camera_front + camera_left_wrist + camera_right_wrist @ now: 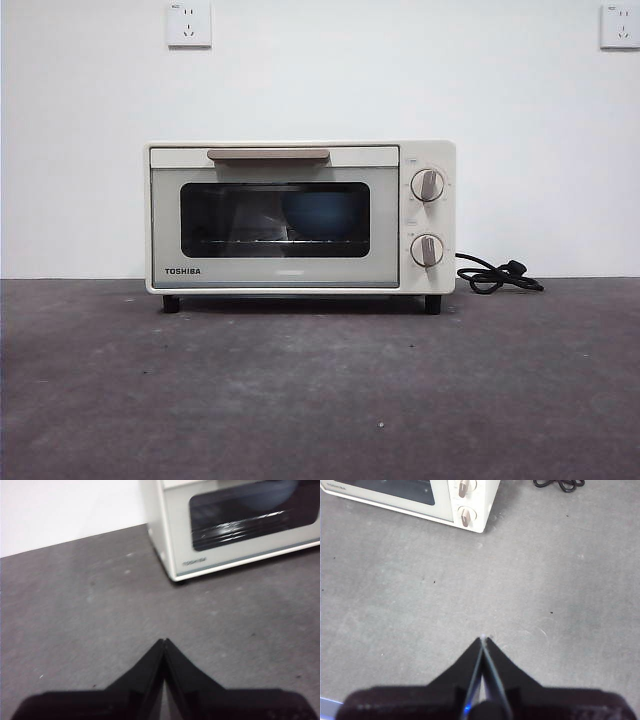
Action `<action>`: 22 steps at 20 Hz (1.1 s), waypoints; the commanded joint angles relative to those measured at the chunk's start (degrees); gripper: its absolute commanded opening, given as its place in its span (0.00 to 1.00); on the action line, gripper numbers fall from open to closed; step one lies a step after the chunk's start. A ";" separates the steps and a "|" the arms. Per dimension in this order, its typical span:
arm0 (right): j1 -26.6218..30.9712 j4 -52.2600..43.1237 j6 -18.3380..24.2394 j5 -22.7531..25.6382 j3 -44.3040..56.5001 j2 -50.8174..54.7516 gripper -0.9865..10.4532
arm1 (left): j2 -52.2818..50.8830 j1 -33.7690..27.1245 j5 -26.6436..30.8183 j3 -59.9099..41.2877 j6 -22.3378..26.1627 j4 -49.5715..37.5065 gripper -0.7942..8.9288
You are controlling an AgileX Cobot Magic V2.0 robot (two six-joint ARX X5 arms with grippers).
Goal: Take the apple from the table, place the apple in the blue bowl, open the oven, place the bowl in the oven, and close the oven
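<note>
The cream-white oven (300, 217) stands on the table (320, 390) with its dark glass door closed. Through the glass the blue bowl (322, 215) shows dimly on the rack inside. The apple is hidden from me. My left gripper (164, 641) hangs shut over bare table, well in front of the oven (235, 525) and off its logo-side corner. Over the table on the knob side of the oven (420, 500), my right gripper (483, 639) is also shut and holds nothing. Neither arm appears in the front view.
A black power cord (497, 275) lies coiled on the table right of the oven, also seen as the cord (559, 485) in the right wrist view. Two wall sockets (189, 24) sit high on the white wall.
</note>
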State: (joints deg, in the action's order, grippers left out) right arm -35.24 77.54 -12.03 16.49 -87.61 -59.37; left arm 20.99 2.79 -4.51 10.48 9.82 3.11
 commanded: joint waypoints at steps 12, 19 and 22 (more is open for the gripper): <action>-0.04 1.20 -0.44 0.07 0.46 -0.09 0.09 | -20.90 -0.13 4.50 -10.08 -5.60 6.73 0.08; -0.04 1.20 -0.44 0.07 0.46 -0.09 0.09 | -20.72 -0.13 4.48 -10.05 -5.18 6.29 0.08; -0.04 1.20 -0.44 0.07 0.46 -0.13 0.09 | -19.91 -0.13 4.50 -10.05 -5.18 6.32 0.08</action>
State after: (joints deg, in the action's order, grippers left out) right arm -35.24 77.56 -12.03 16.49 -87.61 -59.42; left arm 1.15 2.79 0.25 1.02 4.47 9.82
